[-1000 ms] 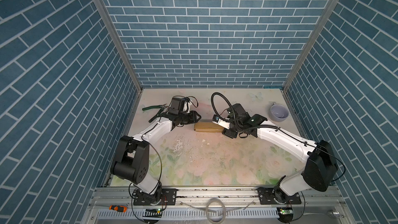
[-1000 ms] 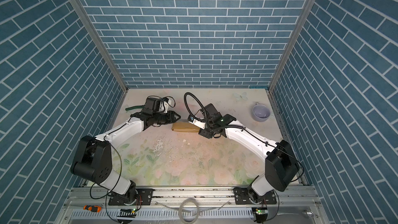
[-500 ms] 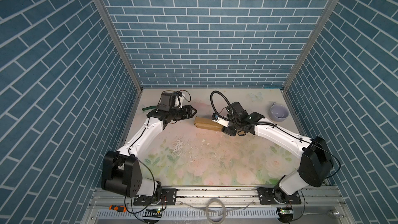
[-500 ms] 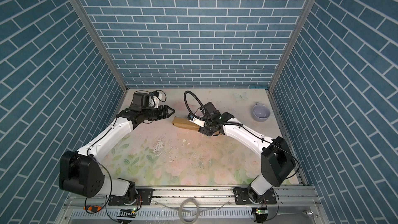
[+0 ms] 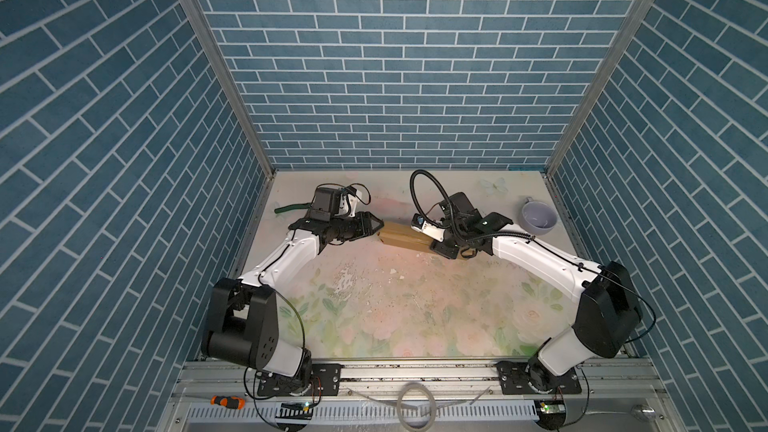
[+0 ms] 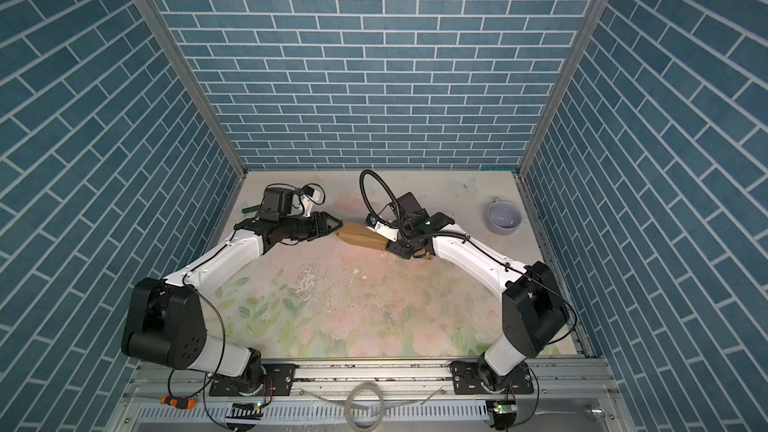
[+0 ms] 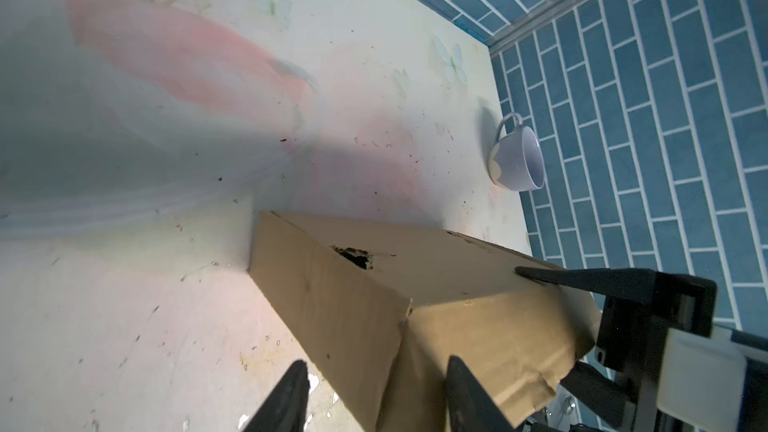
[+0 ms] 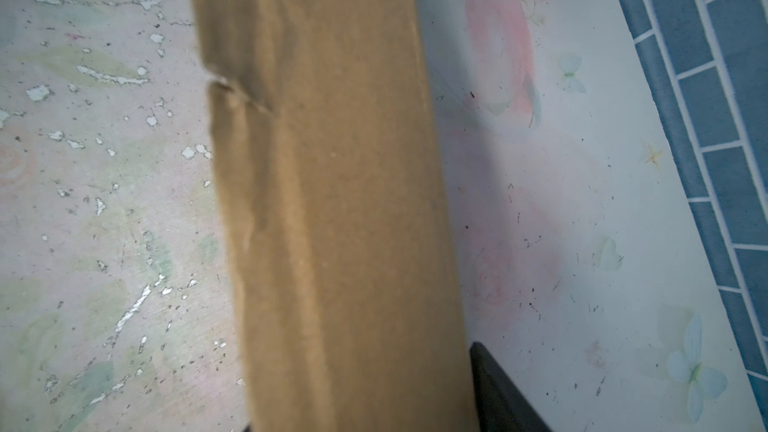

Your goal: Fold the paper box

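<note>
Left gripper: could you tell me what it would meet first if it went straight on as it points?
The left gripper would likely meet the paper box first; its near end lies right ahead.

Desk (image 5: 395, 305) near half lies open, flaked paint only; wide lane between the two arms. Paper box (image 5: 401, 234) blocks the rear middle: one end between the spread jaws of the left claw (image 5: 377, 226), the other clamped in the right claw (image 5: 434, 243). Strip behind the box is free. Cup (image 5: 538, 218) stands by the right wall, well apart from the box; green object (image 5: 291, 208) lies by the left wall
</note>
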### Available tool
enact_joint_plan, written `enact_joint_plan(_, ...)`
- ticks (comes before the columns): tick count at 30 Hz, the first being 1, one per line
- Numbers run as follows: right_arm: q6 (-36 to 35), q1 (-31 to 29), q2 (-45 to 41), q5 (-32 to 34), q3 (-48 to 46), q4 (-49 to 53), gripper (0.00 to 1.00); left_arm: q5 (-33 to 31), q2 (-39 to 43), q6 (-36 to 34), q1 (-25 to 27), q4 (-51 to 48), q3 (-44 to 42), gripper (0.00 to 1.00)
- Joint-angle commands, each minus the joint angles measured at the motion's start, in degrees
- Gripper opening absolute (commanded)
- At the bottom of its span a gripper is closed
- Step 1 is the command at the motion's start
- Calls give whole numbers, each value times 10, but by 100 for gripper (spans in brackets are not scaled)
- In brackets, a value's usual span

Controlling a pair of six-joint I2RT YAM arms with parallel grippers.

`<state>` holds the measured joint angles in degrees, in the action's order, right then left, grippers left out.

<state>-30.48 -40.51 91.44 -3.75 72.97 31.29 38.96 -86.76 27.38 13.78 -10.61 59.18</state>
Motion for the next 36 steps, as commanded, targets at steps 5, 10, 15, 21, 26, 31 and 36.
enact_joint_plan(5,3,25,45,-46,43,40,54,22,-47,22,2,34,17,52)
enact_joint_plan(10,-10,49,74,-81,67,72,54,35,-88,18,2,25,52,53)
enact_joint_plan(15,-12,67,101,-92,85,72,58,47,-116,20,2,37,56,49)
enact_joint_plan(21,7,68,104,-102,93,60,64,41,-122,32,4,70,20,42)
enact_joint_plan(26,30,71,82,-121,86,42,67,23,-132,27,4,71,11,44)
enact_joint_plan(31,34,78,83,-125,75,31,66,14,-136,33,4,78,2,45)
enact_joint_plan(36,16,79,97,-111,77,44,63,-11,-99,7,2,-18,77,51)
